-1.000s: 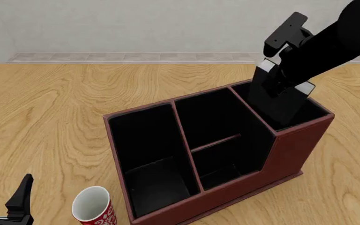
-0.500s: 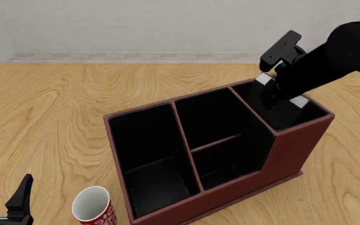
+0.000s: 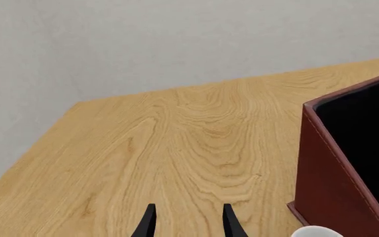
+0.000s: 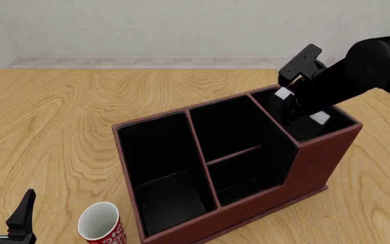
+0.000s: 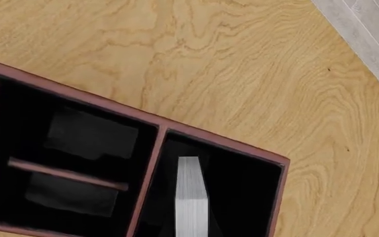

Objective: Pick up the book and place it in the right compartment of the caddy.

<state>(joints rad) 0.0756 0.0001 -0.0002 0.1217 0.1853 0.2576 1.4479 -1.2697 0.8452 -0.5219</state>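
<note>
Thick black-covered book with white page edges [image 5: 189, 197] seen standing on edge, inside the tall-walled, black-lined right compartment [image 4: 330, 123] of the reddish-brown partitioned caddy [image 4: 310, 168] — evidently kept upright to clear the narrow section. Right claw [image 4: 302, 113] lowered into that compartment; grip or release not discernible. Left claw [image 3: 186, 223] parted, empty, idle over the wooden counter [image 3: 176, 148] beside the red-and-white patterned cup [image 4: 101, 223].

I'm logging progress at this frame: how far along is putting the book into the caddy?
Pickup looks done. In hand: the book stands on edge inside the right compartment of the caddy, with the right gripper over it; whether it grips is unclear. Left: release and withdraw. The left gripper hangs open, idle.
</note>
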